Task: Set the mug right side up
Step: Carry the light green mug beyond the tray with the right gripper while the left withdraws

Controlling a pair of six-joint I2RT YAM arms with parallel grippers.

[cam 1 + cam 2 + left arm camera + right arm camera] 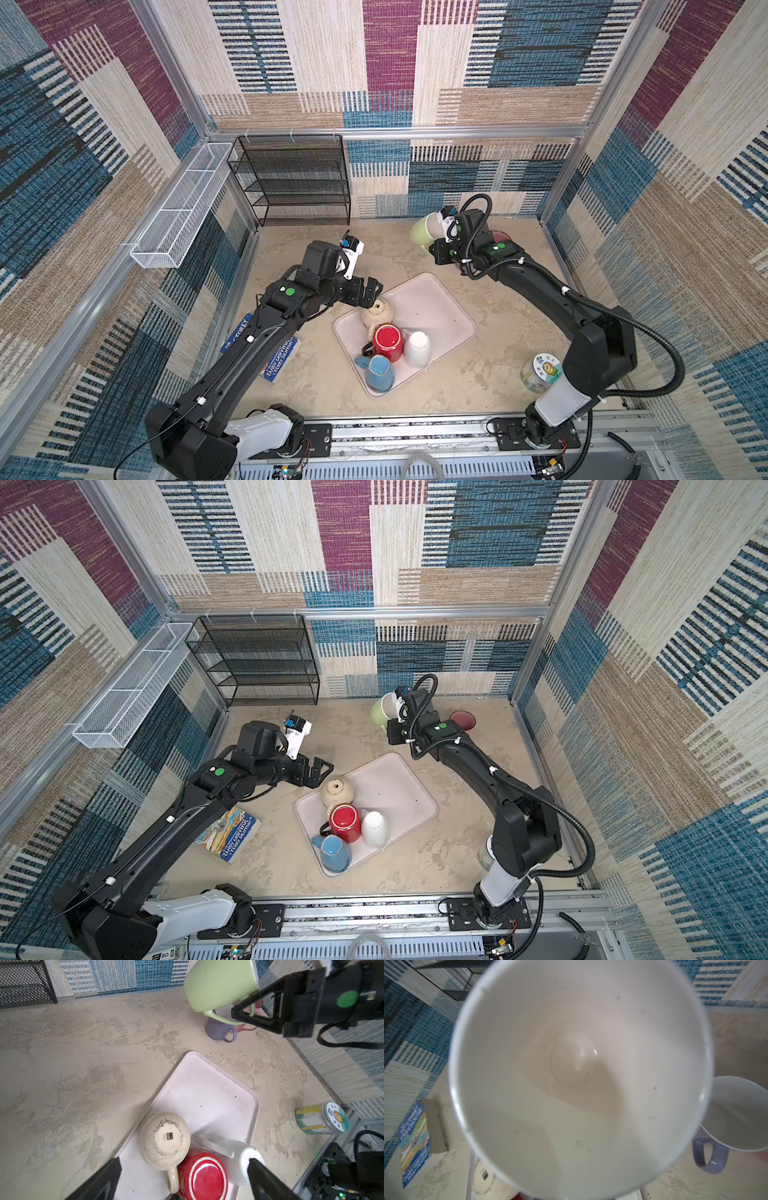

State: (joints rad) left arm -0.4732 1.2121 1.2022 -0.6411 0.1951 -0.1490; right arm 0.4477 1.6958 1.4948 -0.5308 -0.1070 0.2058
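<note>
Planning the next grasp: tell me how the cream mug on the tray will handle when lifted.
The cream mug looks like glazed ceramic: probably rigid, heavyish, breakable. Its bulging round body might slip in a pinch grip. It sits upside down against the red mug, seemingly touching, so lifting may nudge that.

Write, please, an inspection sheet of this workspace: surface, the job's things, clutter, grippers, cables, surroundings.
Surface: beige table, mottled; no spill seen.
Job's things: green mug held off the table, tilted; cream mug, red mug and white mug base up on the tray; blue mug there too, apparently base up; purple mug upright on the table.
Clutter: book, jar and reddish cup on the table.
Grippers: right gripper shut on the green mug near its handle; left gripper open, holding nothing, near the cream mug.
Cables: black hose along the right arm, clear of the mugs.
Surroundings: black mesh shelf, white wire basket, patterned walls.
</note>
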